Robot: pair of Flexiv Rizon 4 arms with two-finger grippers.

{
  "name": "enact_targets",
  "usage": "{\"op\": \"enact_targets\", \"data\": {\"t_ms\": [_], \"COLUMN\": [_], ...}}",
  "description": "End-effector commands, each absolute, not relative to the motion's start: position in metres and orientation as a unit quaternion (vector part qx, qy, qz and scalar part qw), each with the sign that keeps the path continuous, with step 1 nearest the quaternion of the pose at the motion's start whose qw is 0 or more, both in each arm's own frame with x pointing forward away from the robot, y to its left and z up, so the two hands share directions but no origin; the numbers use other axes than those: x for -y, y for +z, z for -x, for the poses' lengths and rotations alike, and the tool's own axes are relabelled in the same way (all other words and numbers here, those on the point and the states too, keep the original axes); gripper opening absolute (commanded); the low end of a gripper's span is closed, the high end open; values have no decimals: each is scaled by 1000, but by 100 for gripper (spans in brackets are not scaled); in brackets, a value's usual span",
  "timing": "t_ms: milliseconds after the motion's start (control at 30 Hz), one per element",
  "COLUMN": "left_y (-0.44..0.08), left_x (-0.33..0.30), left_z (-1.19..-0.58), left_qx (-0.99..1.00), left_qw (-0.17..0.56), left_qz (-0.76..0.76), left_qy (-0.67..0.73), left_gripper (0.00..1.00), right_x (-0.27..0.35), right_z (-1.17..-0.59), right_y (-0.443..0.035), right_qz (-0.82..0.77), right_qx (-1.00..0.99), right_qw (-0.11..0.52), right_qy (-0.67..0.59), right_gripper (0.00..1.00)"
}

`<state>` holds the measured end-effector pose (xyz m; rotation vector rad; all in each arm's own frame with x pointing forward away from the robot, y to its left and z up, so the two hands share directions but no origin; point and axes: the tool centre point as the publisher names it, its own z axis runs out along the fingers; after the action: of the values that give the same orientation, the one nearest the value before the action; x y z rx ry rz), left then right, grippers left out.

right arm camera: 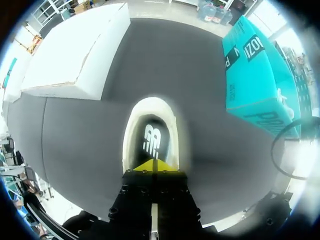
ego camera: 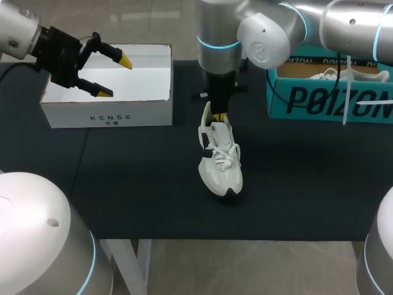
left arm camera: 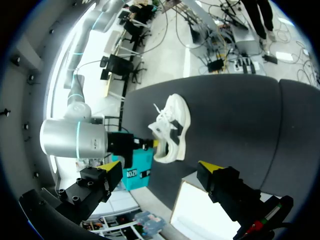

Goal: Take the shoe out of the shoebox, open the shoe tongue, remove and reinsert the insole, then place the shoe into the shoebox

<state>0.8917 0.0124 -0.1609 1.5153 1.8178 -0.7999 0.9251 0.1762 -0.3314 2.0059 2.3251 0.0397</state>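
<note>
A white sneaker with white laces stands on the dark table, toe toward the front edge. My right gripper comes down at its opening and is shut. In the right wrist view its yellow tips meet at the tongue side of the sneaker's opening, over the dark insole. Whether they pinch anything I cannot tell. My left gripper hangs open and empty over the open white shoebox. From the left wrist, the sneaker lies ahead of the open left gripper.
A teal shoebox with another white shoe in it stands at the back right. The white shoebox and the teal box flank the sneaker. Bare dark table lies between them and toward the front.
</note>
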Motion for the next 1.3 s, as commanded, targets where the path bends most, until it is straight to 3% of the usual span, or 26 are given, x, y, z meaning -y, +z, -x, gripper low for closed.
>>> {"op": "enact_targets", "data": {"t_ms": [33,467,500,567,600,667,1300], "left_y": [-160,-160,-160,-160,-160,-160,-160], "left_x": [-12,-12,-12,-12,-12,-12,-12], "left_z": [-892,-892,-892,-892,-892,-892,-892], "left_qx": [-691,-691,-691,-691,-691,-691,-691], "left_qw": [315,315,315,315,315,315,315], "left_qz": [-576,-576,-576,-576,-576,-576,-576], "left_qy": [-303,-303,-303,-303,-303,-303,-303], "left_gripper": [100,100,100,100,100,100,100], "right_x": [-175,-172,-172,-172,-173,-173,-189], "right_z": [-925,-919,-918,-916,-915,-913,-912], "right_y": [-341,-367,-368,-368,-367,-367,-364], "right_qz": [-654,-659,-661,-661,-661,-662,-646], "right_qx": [-756,-752,-750,-750,-750,-749,-761], "right_qw": [25,-4,-13,-19,-19,-22,-40], "right_qy": [19,-20,-17,-21,-23,-29,-41], "right_gripper": [0,0,14,77,89,100,100]}}
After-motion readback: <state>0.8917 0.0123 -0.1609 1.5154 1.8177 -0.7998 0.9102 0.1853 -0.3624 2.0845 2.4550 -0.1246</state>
